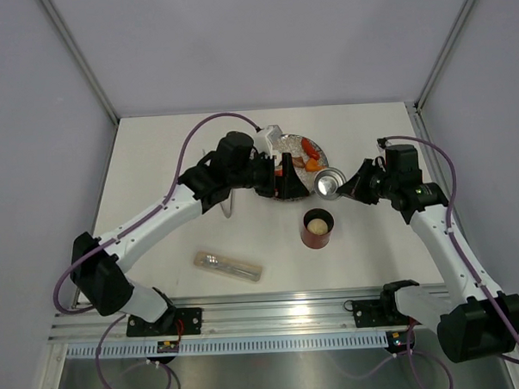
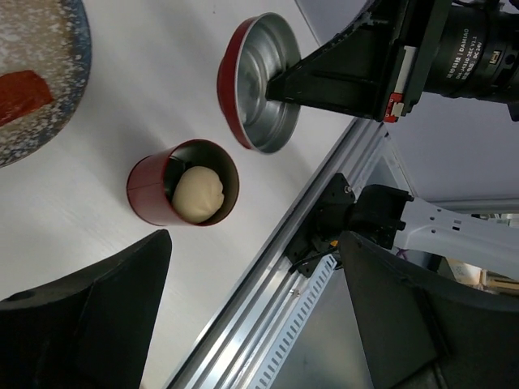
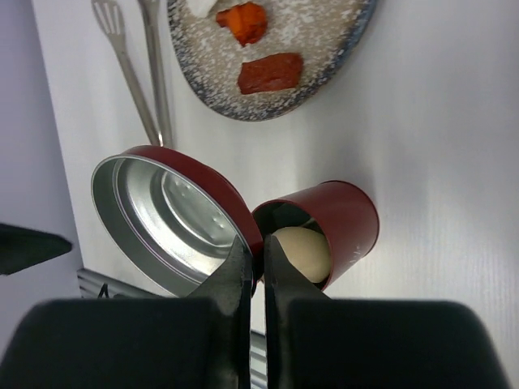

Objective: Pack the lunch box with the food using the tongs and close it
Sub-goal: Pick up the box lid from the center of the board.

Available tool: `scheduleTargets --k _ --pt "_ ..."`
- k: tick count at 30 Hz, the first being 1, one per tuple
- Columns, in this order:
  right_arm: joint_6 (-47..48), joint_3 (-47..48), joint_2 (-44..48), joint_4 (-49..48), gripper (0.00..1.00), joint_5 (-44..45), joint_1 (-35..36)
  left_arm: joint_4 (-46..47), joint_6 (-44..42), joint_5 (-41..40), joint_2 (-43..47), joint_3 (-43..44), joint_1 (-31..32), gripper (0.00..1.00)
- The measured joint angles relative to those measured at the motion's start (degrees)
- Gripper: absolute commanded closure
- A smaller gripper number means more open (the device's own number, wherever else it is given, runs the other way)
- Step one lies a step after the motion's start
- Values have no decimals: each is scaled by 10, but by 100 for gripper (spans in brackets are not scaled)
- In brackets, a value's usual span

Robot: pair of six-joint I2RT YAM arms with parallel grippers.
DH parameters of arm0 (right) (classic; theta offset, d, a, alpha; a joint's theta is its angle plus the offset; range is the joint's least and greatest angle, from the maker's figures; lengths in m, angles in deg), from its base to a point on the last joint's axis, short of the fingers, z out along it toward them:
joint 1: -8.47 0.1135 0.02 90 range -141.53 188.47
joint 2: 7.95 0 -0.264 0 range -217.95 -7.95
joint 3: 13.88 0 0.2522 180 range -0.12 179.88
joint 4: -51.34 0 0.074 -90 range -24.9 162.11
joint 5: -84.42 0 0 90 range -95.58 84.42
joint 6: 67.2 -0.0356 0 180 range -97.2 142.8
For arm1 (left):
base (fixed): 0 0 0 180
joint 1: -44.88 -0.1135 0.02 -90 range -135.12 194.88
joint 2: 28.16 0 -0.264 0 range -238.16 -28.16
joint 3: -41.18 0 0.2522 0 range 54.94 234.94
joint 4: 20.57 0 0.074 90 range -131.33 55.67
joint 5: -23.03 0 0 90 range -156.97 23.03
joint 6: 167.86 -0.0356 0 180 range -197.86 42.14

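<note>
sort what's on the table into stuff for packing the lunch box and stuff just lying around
For the job: lunch box with a pale ball inside; lid, held by the right gripper; tongs; food on the plate.
Just lying about: cutlery packet, by the near edge.

left arm: white links, blk joints
right arm: same; white "DAMIAO" txt on blk motor
cables: purple, one per arm
left gripper: matte blk wedge jaws
</note>
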Motion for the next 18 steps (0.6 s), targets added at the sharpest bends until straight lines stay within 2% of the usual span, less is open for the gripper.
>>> scheduleTargets --k 10,18 --pt "16 11 -3 5 100 -76 1 123 60 22 -66 -8 9 12" --pt "24 17 -4 9 100 -98 1 175 93 24 -126 -8 11 23"
